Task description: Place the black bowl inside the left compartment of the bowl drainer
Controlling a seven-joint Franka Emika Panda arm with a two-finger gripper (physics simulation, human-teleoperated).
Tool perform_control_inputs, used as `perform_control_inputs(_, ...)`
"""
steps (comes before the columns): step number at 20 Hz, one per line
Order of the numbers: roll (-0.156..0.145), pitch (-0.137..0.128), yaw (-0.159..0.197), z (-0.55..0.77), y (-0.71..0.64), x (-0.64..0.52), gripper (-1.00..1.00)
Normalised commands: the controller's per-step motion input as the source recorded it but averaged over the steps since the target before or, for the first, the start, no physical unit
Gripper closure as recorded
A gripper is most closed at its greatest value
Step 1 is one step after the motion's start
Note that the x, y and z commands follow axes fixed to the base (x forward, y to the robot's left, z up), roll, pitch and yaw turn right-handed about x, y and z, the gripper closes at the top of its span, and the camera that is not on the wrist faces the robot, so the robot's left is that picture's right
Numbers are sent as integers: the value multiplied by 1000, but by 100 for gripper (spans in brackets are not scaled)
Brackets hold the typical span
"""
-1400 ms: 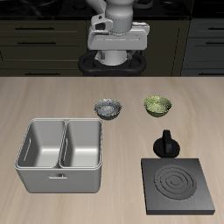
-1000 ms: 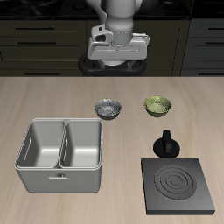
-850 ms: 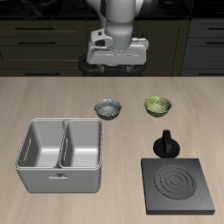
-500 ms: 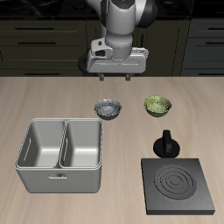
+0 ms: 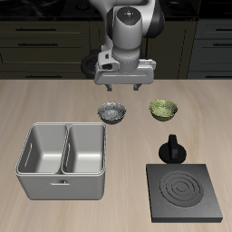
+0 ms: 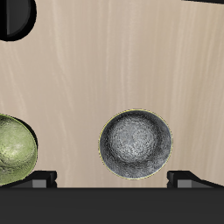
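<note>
Lower than a moment ago, the gripper [image 5: 123, 89] now hangs above the black bowl [image 5: 112, 112], fingers spread and empty. Near the bench's front edge sits the bowl drainer [image 5: 62, 186], its left compartment [image 5: 43, 150] bare; farther back rests the black bowl, unmoved, beside a yellow-green bowl [image 5: 163, 110].

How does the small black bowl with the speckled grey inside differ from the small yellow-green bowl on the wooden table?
The black bowl has a thin yellow rim and speckled grey inside; the yellow-green bowl is mottled green throughout. The black bowl lies beneath the gripper and closer to the grey metal bowl drainer; the yellow-green bowl sits off to one side. Both are small, round, upright and empty.
</note>
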Motion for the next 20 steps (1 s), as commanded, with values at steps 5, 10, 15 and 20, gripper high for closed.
perform_control_inputs(5, 9, 36, -22, -236, 13, -60, -100)
perform_control_inputs(10, 0, -5, 10, -136, 13, -84, -100)
perform_control_inputs(15, -11, 21, -11, -191, -42, -28, -100)
perform_control_inputs(20, -4, 37, -8, -276, -10, 13, -100)
